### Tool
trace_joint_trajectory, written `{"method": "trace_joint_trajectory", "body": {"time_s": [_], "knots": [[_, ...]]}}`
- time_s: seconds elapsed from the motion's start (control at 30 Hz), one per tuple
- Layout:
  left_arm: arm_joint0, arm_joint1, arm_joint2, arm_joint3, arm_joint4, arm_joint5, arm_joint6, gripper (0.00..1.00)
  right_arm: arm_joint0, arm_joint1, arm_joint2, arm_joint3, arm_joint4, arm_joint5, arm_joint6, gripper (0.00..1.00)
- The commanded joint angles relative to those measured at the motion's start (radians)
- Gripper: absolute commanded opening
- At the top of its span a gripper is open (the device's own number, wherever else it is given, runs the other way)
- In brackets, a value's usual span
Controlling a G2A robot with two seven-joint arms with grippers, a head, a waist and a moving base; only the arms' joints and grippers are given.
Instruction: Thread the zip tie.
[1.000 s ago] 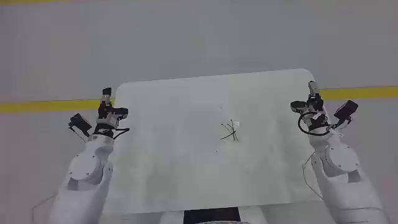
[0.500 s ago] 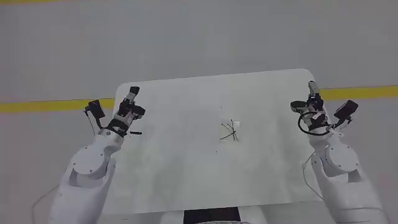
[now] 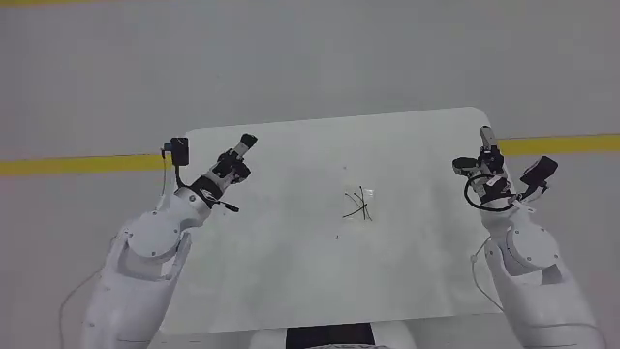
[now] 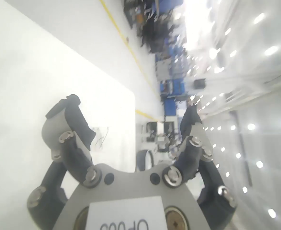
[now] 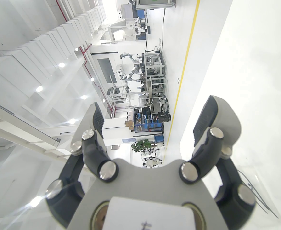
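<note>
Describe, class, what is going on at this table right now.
A two-armed robot is at a white table. A few black zip ties lie loose near the middle, untouched. The left gripper hovers over the table's left part, fingers open and empty. The right gripper sits at the right edge, also open and empty.

Table (image 3: 291, 271) smooth, matt; zip ties (image 3: 358, 204) thin black plastic; left hand (image 4: 131, 106) matt grey metal.
</note>
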Motion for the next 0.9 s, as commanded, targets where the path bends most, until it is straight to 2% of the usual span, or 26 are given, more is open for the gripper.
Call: {"method": "trace_joint_trajectory", "body": {"time_s": [0.0,0.33,0.4,0.43,0.47,0.53,0.6,0.63,0.73,0.8,0.87], "knots": [[-0.003,0.0,0.002,-0.002,0.014,0.008,-0.009,1.0,0.0,0.0,0.0,0.0,0.0,0.0,0.0,1.0],[-0.009,0.001,0.004,-0.011,0.025,0.004,-0.006,1.0,0.0,0.0,0.0,0.0,0.0,0.0,0.0,1.0],[-0.041,0.0,0.04,-0.036,0.081,0.003,-0.01,1.0,0.0,0.0,0.0,0.0,0.0,0.0,0.0,1.0],[-0.058,0.0,0.058,-0.039,0.096,0.015,-0.017,1.0,0.0,0.0,0.0,0.0,0.0,0.0,0.0,1.0],[-0.087,-0.001,0.086,-0.041,0.126,0.045,-0.034,1.0,0.0,0.0,0.0,0.0,0.0,0.0,0.0,1.0],[-0.139,-0.003,0.134,-0.04,0.161,0.075,-0.069,1.0,0.0,0.0,0.0,0.0,0.0,0.0,0.0,1.0],[-0.196,-0.006,0.192,-0.037,0.202,0.122,-0.112,1.0,0.0,0.0,0.0,0.0,0.0,0.0,0.0,1.0],[-0.214,-0.007,0.215,-0.028,0.208,0.125,-0.131,1.0,0.0,0.0,0.0,0.0,0.0,0.0,0.0,1.0],[-0.247,-0.019,0.258,0.02,0.144,0.125,-0.144,1.0,0.0,0.0,0.0,0.0,0.0,0.0,0.0,1.0],[-0.255,-0.021,0.278,0.038,0.174,0.125,-0.125,1.0,0.0,0.0,0.0,0.0,0.0,0.0,0.0,1.0],[-0.255,-0.021,0.278,0.038,0.174,0.125,-0.125,1.0,0.0,0.0,0.0,0.0,0.0,0.0,0.0,1.0]]}}
